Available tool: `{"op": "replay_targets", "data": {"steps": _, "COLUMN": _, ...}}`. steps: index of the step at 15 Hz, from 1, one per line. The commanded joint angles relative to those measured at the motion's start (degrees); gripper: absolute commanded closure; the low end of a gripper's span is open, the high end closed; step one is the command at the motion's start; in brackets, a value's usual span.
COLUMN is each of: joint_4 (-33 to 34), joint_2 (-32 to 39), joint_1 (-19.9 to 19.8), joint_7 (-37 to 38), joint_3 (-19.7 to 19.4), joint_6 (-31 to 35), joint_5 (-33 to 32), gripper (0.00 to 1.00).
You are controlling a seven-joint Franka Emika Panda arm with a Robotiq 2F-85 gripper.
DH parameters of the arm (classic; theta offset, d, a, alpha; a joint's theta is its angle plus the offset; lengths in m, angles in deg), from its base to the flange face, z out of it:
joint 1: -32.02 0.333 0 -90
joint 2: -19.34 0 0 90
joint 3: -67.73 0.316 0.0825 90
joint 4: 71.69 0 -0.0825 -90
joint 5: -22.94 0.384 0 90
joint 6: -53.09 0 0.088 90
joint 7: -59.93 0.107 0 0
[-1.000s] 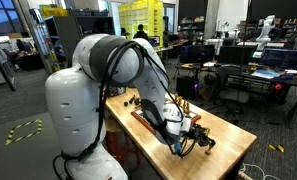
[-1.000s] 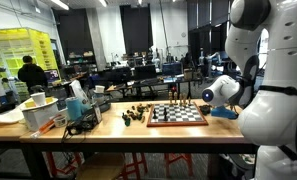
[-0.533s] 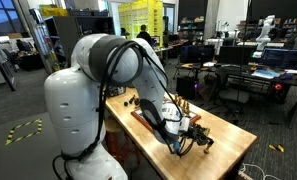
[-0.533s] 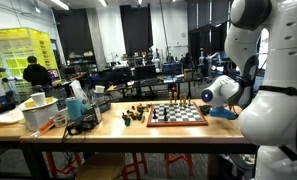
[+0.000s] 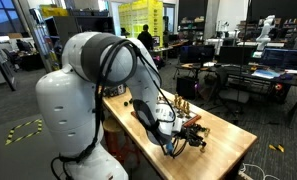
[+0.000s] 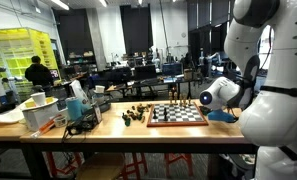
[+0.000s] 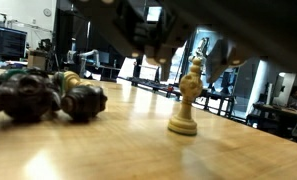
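In the wrist view a light-coloured chess piece (image 7: 183,103) stands upright on the wooden table (image 7: 118,150). My gripper (image 7: 188,60) comes in from the top. Its jaws are open, one finger (image 7: 148,45) on each side of the piece's head and not touching it. Two dark chess pieces (image 7: 48,97) lie on the table to the left. In an exterior view my gripper (image 5: 193,136) is low over the table near its end, beside the chessboard (image 5: 148,122). In an exterior view the gripper (image 6: 204,102) is at the end of the chessboard (image 6: 178,115).
Loose dark pieces (image 6: 136,116) lie beside the board. A white tub (image 6: 43,112), a blue bottle (image 6: 76,100) and clutter stand at one end of the table. Several light pieces (image 5: 186,104) stand near the table's far edge. Desks, chairs and monitors fill the room behind.
The arm has swung a little, and the gripper has shifted slightly along the table end, staying low and opening.
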Motion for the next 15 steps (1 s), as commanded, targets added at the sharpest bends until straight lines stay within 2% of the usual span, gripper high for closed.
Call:
{"op": "replay_targets", "data": {"steps": 1, "joint_4": -2.6, "joint_2": -2.21, "joint_1": 0.6, "joint_7": -0.39, "joint_3": 0.09, "joint_6": -0.33, "joint_5": 0.42, "gripper": 0.25}}
{"op": "replay_targets", "data": {"steps": 4, "joint_4": -3.17, "joint_2": -2.36, "joint_1": 0.62, "joint_7": -1.97, "joint_3": 0.05, "joint_6": -0.09, "joint_5": 1.19, "gripper": 0.04}}
{"op": "replay_targets", "data": {"steps": 6, "joint_4": -3.29, "joint_2": -4.0, "joint_1": 0.36, "joint_7": -4.95, "joint_3": -0.28, "joint_6": 2.95, "joint_5": 2.59, "gripper": 0.0}}
{"op": "replay_targets", "data": {"steps": 11, "joint_4": -1.45, "joint_2": -11.09, "joint_1": -2.46, "joint_7": -26.55, "joint_3": -5.72, "joint_6": 26.37, "joint_5": 17.74, "gripper": 0.0}}
{"op": "replay_targets", "data": {"steps": 15, "joint_4": -1.77, "joint_2": -9.9, "joint_1": -5.99, "joint_7": -46.02, "joint_3": -13.24, "joint_6": 43.25, "joint_5": 32.77, "gripper": 0.0}}
